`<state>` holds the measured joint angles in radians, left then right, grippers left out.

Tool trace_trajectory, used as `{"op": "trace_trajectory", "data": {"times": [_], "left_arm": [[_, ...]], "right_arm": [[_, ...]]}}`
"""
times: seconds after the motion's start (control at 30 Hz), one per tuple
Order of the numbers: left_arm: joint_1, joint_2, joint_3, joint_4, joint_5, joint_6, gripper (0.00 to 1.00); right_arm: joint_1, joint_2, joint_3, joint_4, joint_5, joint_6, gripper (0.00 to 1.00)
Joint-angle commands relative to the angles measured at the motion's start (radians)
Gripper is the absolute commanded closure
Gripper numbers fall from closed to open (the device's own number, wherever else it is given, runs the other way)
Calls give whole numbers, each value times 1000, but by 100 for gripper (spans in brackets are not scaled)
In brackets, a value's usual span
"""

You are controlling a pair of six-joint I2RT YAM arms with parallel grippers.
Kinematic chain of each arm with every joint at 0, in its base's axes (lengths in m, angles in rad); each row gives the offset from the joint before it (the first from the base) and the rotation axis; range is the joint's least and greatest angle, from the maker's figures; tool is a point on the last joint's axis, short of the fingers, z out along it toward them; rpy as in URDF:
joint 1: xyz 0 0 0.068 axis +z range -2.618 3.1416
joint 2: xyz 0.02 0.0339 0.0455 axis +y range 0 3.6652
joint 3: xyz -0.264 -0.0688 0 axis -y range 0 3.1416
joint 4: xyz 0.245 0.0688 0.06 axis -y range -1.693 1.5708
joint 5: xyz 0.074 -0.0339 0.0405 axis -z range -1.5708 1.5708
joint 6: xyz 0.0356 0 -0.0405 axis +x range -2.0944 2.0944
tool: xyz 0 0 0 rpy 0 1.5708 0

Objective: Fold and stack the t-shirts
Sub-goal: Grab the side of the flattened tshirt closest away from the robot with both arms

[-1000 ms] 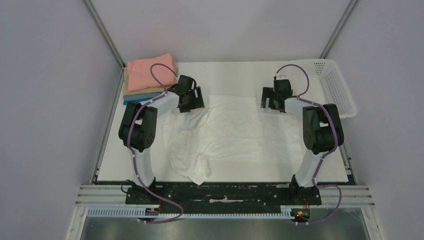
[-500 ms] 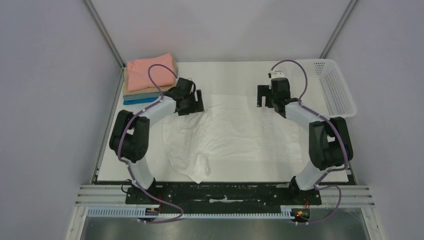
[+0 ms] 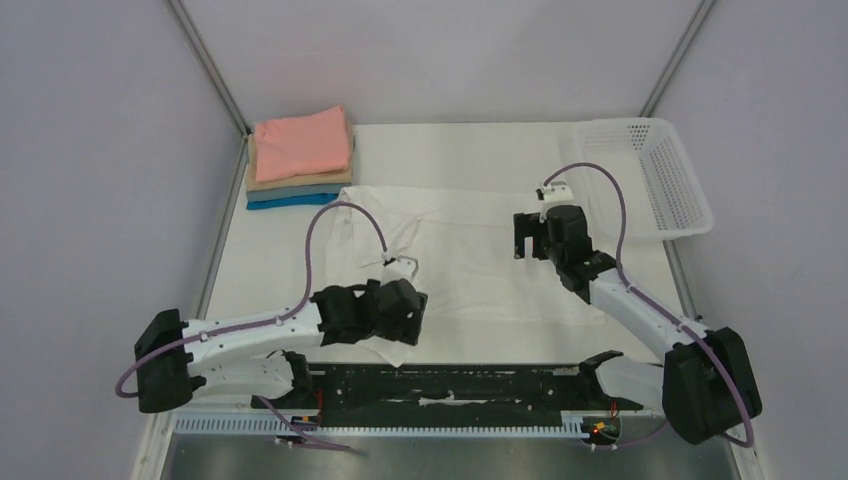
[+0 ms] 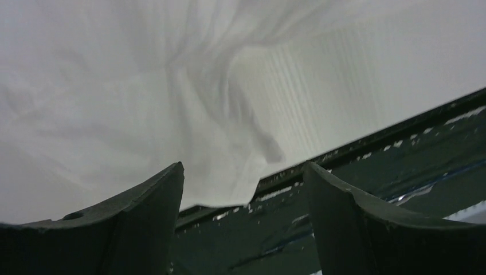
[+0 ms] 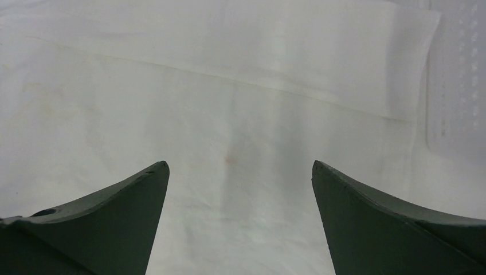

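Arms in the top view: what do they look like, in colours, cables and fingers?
The left arm and right arm match: white links between bulky black joint housings, with a thin purple cable looping along each. The fingers are dark, matte wedges tapering to curved tips. No markings show.

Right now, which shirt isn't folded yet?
The white shirt, lying spread out and wrinkled; the pink shirt, tan shirt and blue shirt are folded and stacked in the far left corner.
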<state>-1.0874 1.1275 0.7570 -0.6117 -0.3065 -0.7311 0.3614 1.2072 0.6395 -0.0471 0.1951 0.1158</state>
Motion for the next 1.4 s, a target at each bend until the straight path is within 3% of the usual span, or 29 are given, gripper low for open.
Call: {"op": "trace_trajectory", "data": {"times": [0.0,0.17,0.5,0.6,0.77,0.93,1.07,1.2,1.37], "left_arm": [[-220,-53,-31,-254,-156,-278,19],[-338,20,-39,-283,-173,-337,20],[-338,224,-63,-142,-228,-304,24],[-334,260,-58,-141,-247,-315,31],[-318,257,-88,-140,-238,-328,62],[-311,186,-107,-146,-253,-328,97],[-310,127,-114,-115,-242,-290,98],[-309,82,-117,-72,-223,-233,98],[-292,47,-119,-63,-223,-190,98]], "right_arm": [[-4,-131,-70,8,42,25,2],[-4,-166,-109,9,44,32,2],[-5,-162,-123,-8,85,40,2],[-4,-174,-128,-17,96,54,2],[-4,-214,-150,-63,156,118,2],[-4,-297,-166,-214,281,256,2],[-8,-417,-219,-338,271,287,2],[-30,-574,-316,-475,305,436,2],[-77,-679,-381,-514,226,555,2]]}}
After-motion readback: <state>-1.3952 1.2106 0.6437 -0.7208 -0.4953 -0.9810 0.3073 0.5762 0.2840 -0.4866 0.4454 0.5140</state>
